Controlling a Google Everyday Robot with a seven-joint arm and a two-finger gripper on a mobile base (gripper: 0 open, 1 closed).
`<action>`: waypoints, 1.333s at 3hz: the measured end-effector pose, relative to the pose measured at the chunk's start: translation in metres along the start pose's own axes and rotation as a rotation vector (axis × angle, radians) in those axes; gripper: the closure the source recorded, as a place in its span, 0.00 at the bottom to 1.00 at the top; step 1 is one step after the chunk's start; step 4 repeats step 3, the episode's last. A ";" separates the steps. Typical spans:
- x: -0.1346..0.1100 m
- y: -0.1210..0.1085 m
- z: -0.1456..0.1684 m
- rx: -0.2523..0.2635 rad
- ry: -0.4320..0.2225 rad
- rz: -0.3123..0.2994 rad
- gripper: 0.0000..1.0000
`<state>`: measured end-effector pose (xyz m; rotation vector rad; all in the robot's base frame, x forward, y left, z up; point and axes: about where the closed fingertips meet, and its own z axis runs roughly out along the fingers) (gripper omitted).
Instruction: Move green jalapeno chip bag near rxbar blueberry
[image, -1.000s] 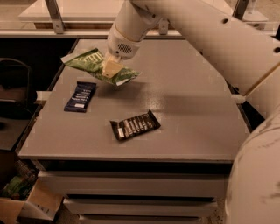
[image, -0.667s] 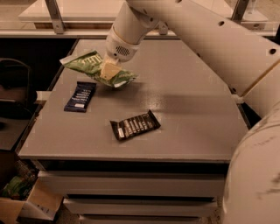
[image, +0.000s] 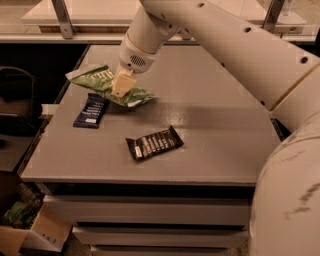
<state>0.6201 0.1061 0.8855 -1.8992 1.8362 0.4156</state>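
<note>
Where the bag sits: bag (image: 95, 80) at the far left corner of the table (image: 215, 125); green film, white ends, largest item there.
Bag, long axis: runs left to right across the table, with the left end farther back and the right end nearer the camera; crumpled, seemingly raised at the middle.
Gripper: gripper (image: 121, 85) comes down on the bag's middle from above and to the right, fingers opening to let go of the bag; one cream finger shows across the green film.
Bag to gripper: directly under and between the fingers, so no reach is needed; the single arm (image: 225, 45) spans in from the right of the view.
Rxbar: rxbar (image: 90, 110) lies flat just in front of the bag's left half, its long axis front to back, roughly crosswise to the bag.
Key relation: the bag's front edge meets the rxbar's far end in this view; whether they touch cannot be told, since the bag may be off the surface.
Step, as judged: placing stage, nearly done; what is left is to finish letting go of the bag.
Risk, as judged: light film may cling to a finger on release and slide over the rxbar.
Black bar: black bar (image: 154, 143) lies well apart, toward the table's front centre.
Surroundings: box (image: 35, 232) on the floor below the table's left front corner.
</note>
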 end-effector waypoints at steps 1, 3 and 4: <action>0.000 0.000 0.002 -0.006 -0.001 0.000 0.12; -0.001 -0.006 -0.002 -0.033 -0.013 -0.012 0.00; -0.001 -0.006 -0.002 -0.033 -0.013 -0.012 0.00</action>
